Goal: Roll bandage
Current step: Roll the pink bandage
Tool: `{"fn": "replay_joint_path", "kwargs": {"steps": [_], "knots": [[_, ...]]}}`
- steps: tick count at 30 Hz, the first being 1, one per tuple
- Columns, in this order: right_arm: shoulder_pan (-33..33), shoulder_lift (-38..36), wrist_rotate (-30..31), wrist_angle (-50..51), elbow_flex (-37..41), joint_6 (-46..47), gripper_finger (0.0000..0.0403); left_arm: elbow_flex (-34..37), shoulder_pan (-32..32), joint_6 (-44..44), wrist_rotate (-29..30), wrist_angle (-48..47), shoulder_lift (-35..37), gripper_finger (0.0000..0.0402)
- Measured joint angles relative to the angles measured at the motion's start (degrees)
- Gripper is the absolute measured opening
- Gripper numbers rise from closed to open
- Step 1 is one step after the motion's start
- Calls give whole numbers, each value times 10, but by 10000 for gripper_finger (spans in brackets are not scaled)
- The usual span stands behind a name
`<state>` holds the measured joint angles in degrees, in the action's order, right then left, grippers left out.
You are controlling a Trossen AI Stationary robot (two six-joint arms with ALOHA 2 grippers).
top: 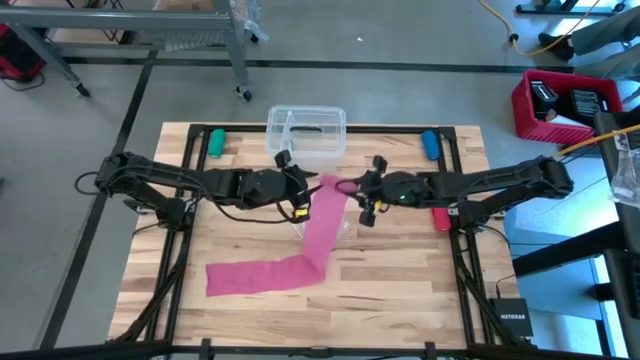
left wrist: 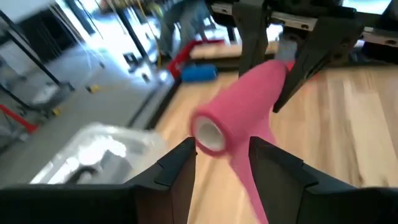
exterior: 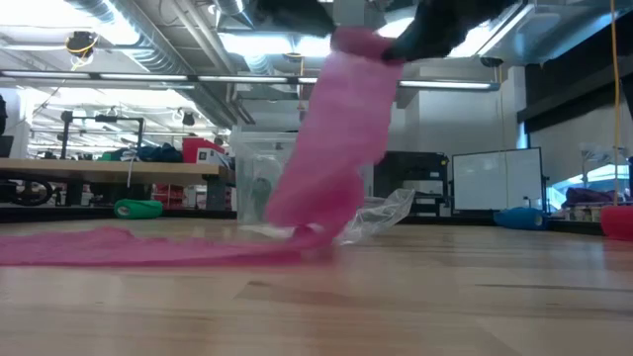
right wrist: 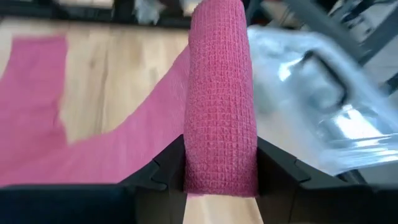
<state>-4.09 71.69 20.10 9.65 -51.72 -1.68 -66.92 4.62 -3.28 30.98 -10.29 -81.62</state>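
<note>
The bandage is a pink roll [top: 335,185] held in the air over the table's middle, between my two grippers. Its loose strip [top: 322,228] hangs down from the roll. The strip's tail [top: 255,273] lies flat on the wood, running toward the left edge. My left gripper [top: 308,190] comes in from the left and my right gripper [top: 360,190] from the right, only the right one shut on the roll. In the low view the roll [exterior: 361,44] is high up and the strip [exterior: 321,158] slants down to the table. The roll's left end [left wrist: 210,134], with its white core, is just beyond my left gripper's two open fingers [left wrist: 180,165]. The fingers come about level from the table's left, along the roll. The roll is clear of the table, with the strip hanging below it. My right gripper pinches the roll's right end [right wrist: 221,155] between its two fingers [right wrist: 163,168]. It comes from the table's right, slanting slightly down, with the fingers along the roll. The roll sticks out level beyond the fingertips, clear of the table.
A clear plastic box [top: 305,130] stands at the far middle, and a crumpled clear wrapper [exterior: 381,213] lies below the roll. A green roll [top: 215,142] lies far left, a blue one [top: 430,143] far right, and a red stubby object [top: 440,216] under the right arm.
</note>
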Motion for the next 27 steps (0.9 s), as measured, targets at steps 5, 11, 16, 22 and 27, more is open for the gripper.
{"fn": "replay_joint_path", "kwargs": {"steps": [5,11,16,22,27], "knots": [[0,59,-3,-2,0,-3,147,-1,0,23,-29,-31,0,141],[0,85,-28,-27,0,-4,147,-4,0,27,-62,-35,-2,141],[0,85,-28,-36,0,-19,147,-4,2,11,-69,-42,-20,141],[0,85,-28,-34,0,-20,147,-4,3,-36,-69,-36,-41,141],[0,85,-38,-34,0,-26,147,-4,4,-15,-69,-36,-46,141]]}}
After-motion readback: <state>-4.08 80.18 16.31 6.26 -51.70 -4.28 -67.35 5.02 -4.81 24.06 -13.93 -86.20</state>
